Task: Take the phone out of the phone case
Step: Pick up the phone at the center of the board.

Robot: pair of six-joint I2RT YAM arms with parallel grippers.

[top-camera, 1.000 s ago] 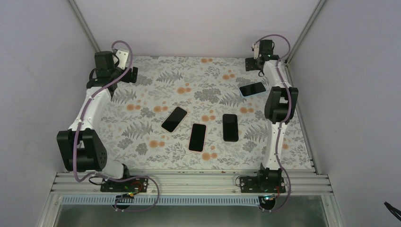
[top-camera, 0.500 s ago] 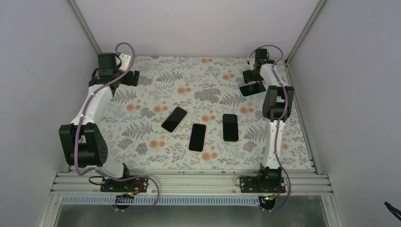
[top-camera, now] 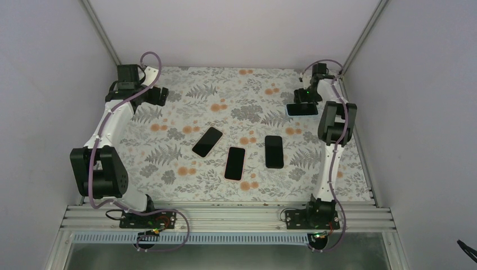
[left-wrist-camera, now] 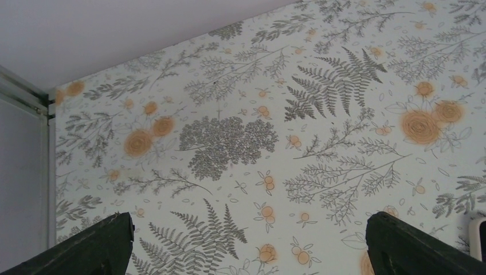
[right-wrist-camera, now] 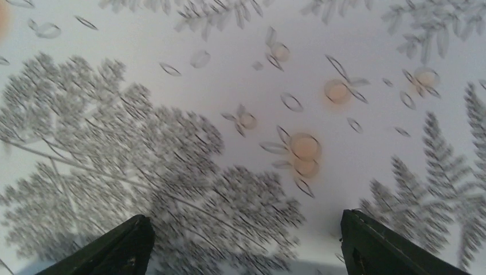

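Note:
Four dark-screened phones lie on the floral cloth in the top view. Two in the middle, the left one (top-camera: 207, 142) and the centre one (top-camera: 235, 163), have pale pinkish case edges. A third (top-camera: 274, 151) looks all black. The fourth (top-camera: 301, 109) lies at the far right with a light edge. My right gripper (top-camera: 305, 95) is down at table level at its far edge, and in the right wrist view it (right-wrist-camera: 245, 215) is open over blurred cloth, with no phone showing. My left gripper (top-camera: 158, 95) is at the far left. It is open and empty in the left wrist view (left-wrist-camera: 247, 216).
White enclosure walls and metal corner posts (top-camera: 101, 31) stand close around the cloth. A pale rounded corner (left-wrist-camera: 479, 236) shows at the right border of the left wrist view. The aluminium rail (top-camera: 225, 216) with both arm bases runs along the near edge.
My right gripper has come from the back right corner towards the far right phone and now sits at its far edge. My left gripper has shifted slightly to the right and towards the near edge.

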